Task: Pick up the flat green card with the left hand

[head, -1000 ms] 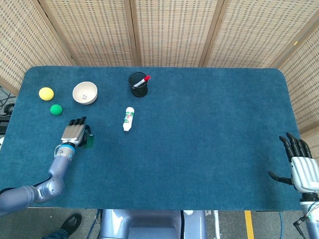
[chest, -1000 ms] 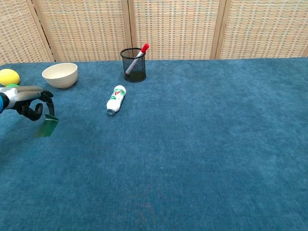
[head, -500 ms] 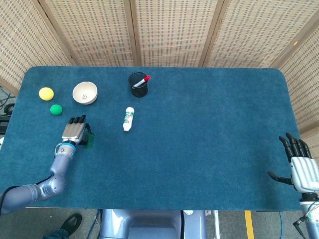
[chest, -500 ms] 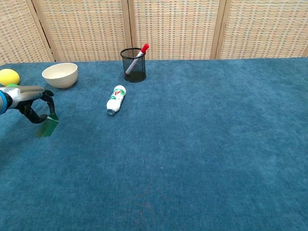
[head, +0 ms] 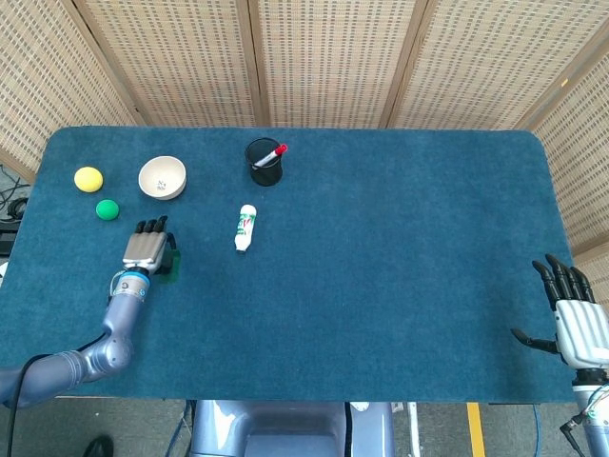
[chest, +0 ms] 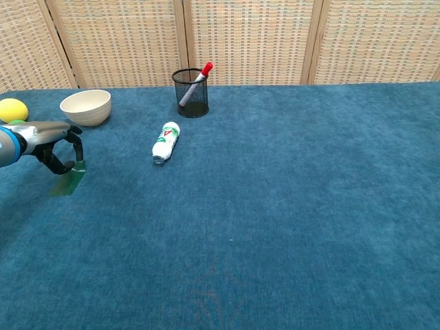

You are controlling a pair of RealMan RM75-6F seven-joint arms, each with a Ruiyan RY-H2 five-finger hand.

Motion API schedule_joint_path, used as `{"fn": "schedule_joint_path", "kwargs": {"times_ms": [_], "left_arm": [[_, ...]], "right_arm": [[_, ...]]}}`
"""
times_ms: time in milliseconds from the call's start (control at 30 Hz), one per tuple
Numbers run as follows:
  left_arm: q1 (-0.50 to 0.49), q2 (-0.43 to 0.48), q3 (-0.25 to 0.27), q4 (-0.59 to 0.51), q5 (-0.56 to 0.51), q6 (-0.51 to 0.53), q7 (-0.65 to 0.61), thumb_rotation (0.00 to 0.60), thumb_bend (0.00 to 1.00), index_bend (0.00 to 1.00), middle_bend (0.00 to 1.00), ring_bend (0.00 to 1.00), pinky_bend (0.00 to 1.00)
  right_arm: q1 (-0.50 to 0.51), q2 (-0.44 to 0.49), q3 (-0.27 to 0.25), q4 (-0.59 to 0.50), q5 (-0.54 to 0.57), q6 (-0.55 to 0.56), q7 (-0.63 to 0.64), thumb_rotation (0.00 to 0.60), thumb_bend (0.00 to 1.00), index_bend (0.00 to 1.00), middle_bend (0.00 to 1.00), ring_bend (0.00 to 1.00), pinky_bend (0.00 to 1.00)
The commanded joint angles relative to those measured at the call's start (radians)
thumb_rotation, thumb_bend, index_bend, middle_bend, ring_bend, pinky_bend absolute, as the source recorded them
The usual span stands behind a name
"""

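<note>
The flat green card (chest: pixel 67 181) lies at the table's left side, its near end on the blue cloth. My left hand (chest: pixel 49 141) reaches over it from the left, fingers (chest: pixel 80 155) curled down, and pinches the card's far edge against the thumb. From the head view the left hand (head: pixel 147 249) covers most of the card (head: pixel 167 266), leaving only a dark green strip at its right. My right hand (head: pixel 577 324) rests open at the table's far right front corner, holding nothing.
A white bowl (head: pixel 162 177), a yellow ball (head: pixel 88 178) and a green ball (head: pixel 108 209) sit behind the left hand. A white tube (head: pixel 245 228) lies to its right. A black mesh cup with a red-capped pen (head: pixel 265 162) stands further back.
The left hand has shifted slightly forward and right over the card. The card's far edge has moved with the fingers; its near end stays put. The right hand is unchanged.
</note>
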Motion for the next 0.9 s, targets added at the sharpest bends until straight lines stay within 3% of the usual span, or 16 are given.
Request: {"fn": "schedule_joint_path", "kwargs": {"times_ms": [33,900], "left_arm": [[0.003,-0.016,-0.007,0.015,0.016,0.010,-0.006,0.600,0.54,0.47,0.00,0.00,0.00],[0.038,-0.065,-0.026,0.070,0.091,0.023,-0.013,0.600,0.54,0.50,0.00,0.00,0.00]], "right_arm": [[0.000,0.001,0.000,0.000,0.000,0.000,0.003,0.600,0.00,0.00,0.00,0.00,0.00],[0.002,0.008,0.002,-0.005,0.003,-0.007,0.022,0.600,0.00,0.00,0.00,0.00,0.00]]}}
